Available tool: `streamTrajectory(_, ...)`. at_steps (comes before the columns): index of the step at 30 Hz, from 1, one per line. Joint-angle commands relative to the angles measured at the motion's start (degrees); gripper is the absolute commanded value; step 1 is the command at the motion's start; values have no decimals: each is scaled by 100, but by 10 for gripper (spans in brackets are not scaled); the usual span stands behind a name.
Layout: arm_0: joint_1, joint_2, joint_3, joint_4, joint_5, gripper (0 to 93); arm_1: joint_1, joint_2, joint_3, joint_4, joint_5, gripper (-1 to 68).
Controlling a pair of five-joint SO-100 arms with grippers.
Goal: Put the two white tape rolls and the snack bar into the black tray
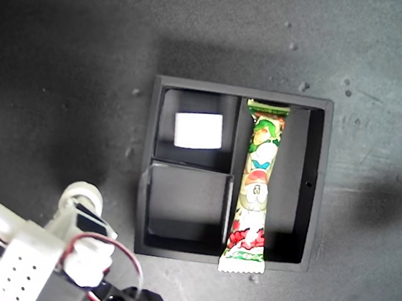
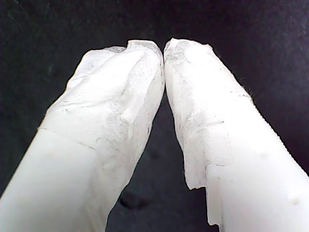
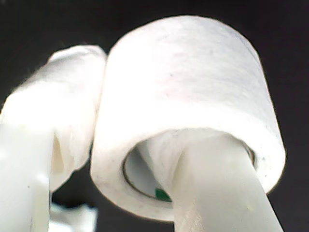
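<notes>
White plastic fills the lower corner at the exterior view's left: an arm (image 1: 29,257) with a red wire looping over it, resting beside the black tray (image 1: 314,185) and clear of its wall. The wrist views do not show whether it is the first or the second arm.

Moving rightward in the exterior view, the tray sits on a dark tabletop (image 1: 65,49). Its upper small compartment at the exterior view's left holds a white tape roll (image 1: 198,130), standing on its edge so the hollow centre does not show. The small compartment below it has nothing in it. Further right, the snack bar (image 1: 255,188) lies lengthwise in the long compartment, against the divider, with its lower end poking over the tray's near wall.

My first gripper (image 2: 164,48) is closed with nothing between its wrapped fingers (image 2: 116,111), whose tips touch above the dark surface.

My second gripper (image 3: 140,121) grasps the other white tape roll (image 3: 188,92): one finger runs through the ring's hollow, where a pale green inner rim shows, and the other presses the outside. That roll is out of the exterior view.
</notes>
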Motion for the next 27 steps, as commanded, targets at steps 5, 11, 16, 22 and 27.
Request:
streamTrajectory(5, -448, 1213, -1283, 88, 940, 0, 9, 88, 97, -308, -114, -2)
streamTrajectory(11, -492, -1951, -4975, 158, 1415, 0, 9, 88, 176, -501, -114, -2)
streamTrajectory(16, -563, -3454, -6170, 185, 1222, 0, -79, 88, 176, -510, -79, -2)
streamTrajectory(22, -589, -3683, -5889, 193, 1055, 0, -70, 88, 325, -633, -53, -2)
streamTrajectory(27, -677, -3630, -5520, 193, 993, 0, -62, 88, 413, -791, -70, -2)
